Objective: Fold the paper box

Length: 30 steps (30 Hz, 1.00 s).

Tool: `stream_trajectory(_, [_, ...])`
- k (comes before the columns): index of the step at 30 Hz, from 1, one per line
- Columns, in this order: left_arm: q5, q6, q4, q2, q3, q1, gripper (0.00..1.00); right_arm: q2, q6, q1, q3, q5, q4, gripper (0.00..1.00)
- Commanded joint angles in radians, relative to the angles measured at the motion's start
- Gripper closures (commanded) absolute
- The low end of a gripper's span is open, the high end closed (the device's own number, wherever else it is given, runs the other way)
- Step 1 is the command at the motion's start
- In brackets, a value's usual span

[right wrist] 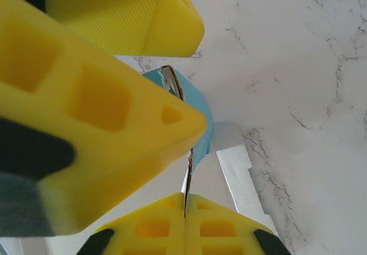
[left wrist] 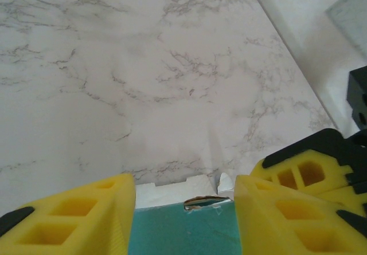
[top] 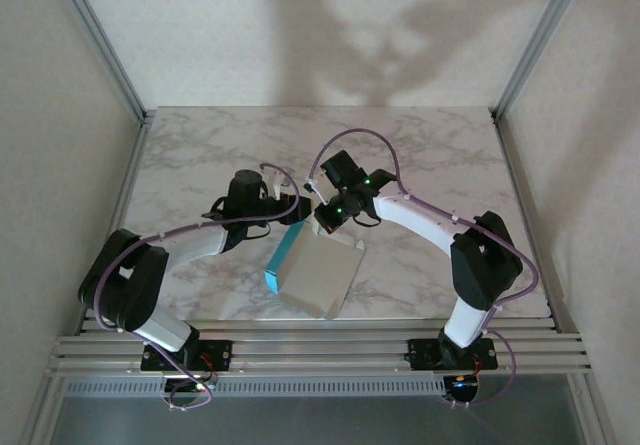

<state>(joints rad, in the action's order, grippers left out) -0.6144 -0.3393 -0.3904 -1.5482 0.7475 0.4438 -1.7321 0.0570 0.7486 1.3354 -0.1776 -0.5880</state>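
One paper box (top: pixel 318 277) on table (top: pixel 200 155). Left fingers (left wrist: pixel 80 220) wide, straddling its edge; right fingers (right wrist: pixel 223 229) clamped on its rim.

The paper box (top: pixel 318 277) lies on the table (top: pixel 200 155), near its front edge.

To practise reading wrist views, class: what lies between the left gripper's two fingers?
In the left wrist view, the paper box: its turquoise face fills the gap of the left gripper, white edge tabs beyond.
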Motion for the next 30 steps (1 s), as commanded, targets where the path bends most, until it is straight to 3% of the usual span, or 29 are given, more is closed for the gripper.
stream_trajectory(1, [-0.004,0.02,-0.034,-0.025,-0.01,-0.005,0.51,-0.036,0.013,0.002,0.004,-0.001,-0.06,1.0])
stream_trajectory(12, [-0.013,0.019,-0.047,-0.044,-0.013,-0.011,0.51,-0.026,-0.002,0.003,0.011,-0.014,-0.059,0.99])
stream_trajectory(19, [-0.04,0.031,-0.056,-0.02,-0.025,-0.014,0.52,0.053,-0.091,0.003,-0.016,-0.076,0.008,0.84])
stream_trajectory(26, [-0.07,0.033,-0.055,-0.023,-0.017,-0.026,0.52,0.228,-0.179,-0.076,-0.17,-0.176,0.122,0.69])
stream_trajectory(30, [-0.079,0.025,-0.069,-0.023,-0.017,-0.034,0.52,0.297,-0.218,-0.14,-0.26,-0.189,0.179,0.67])
